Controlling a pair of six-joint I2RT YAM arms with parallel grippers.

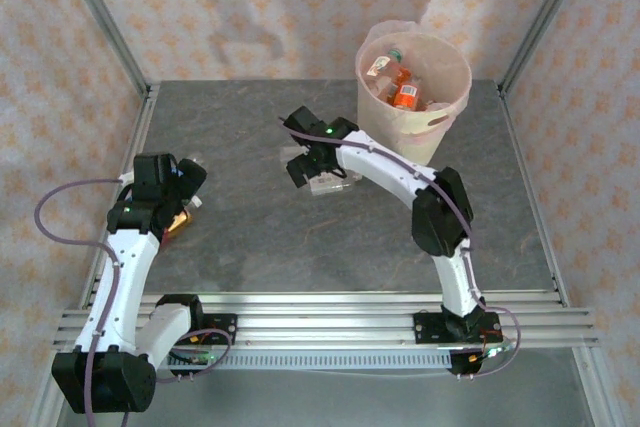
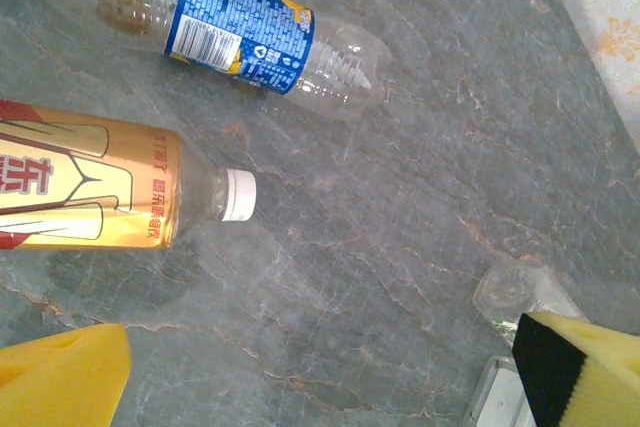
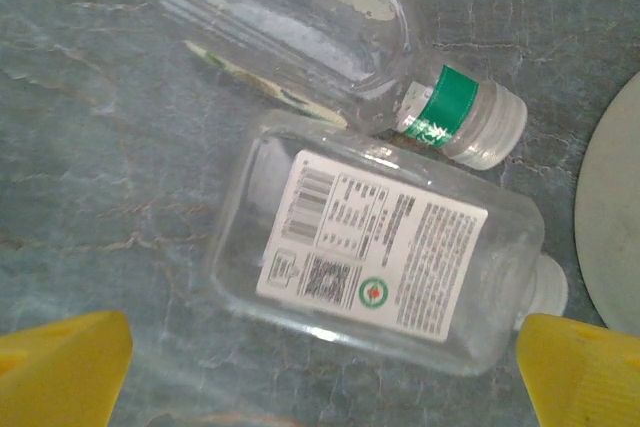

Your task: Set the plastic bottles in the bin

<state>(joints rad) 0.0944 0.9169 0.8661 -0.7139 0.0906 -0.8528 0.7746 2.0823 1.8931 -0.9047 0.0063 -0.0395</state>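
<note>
The cream bin (image 1: 400, 132) stands at the back right with several plastic bottles (image 1: 403, 87) inside it. My left gripper (image 2: 320, 372) hangs open over the table. Ahead of it lie an orange-labelled bottle (image 2: 90, 187) with a white cap and a blue-labelled clear bottle (image 2: 240, 32). A clear bottle end (image 2: 512, 287) lies by its right finger. My right gripper (image 3: 320, 377) is open just above a clear square bottle with a white label (image 3: 380, 257). A second clear bottle with a green neck band (image 3: 300, 32) lies beside that one. From above, the right gripper (image 1: 308, 162) sits left of the bin.
A pale curved surface (image 3: 612, 217) at the right edge of the right wrist view looks like the bin's side. Metal frame posts (image 1: 105, 22) and patterned walls close off the table on three sides. The grey marbled tabletop (image 1: 260, 237) lies open between the arms.
</note>
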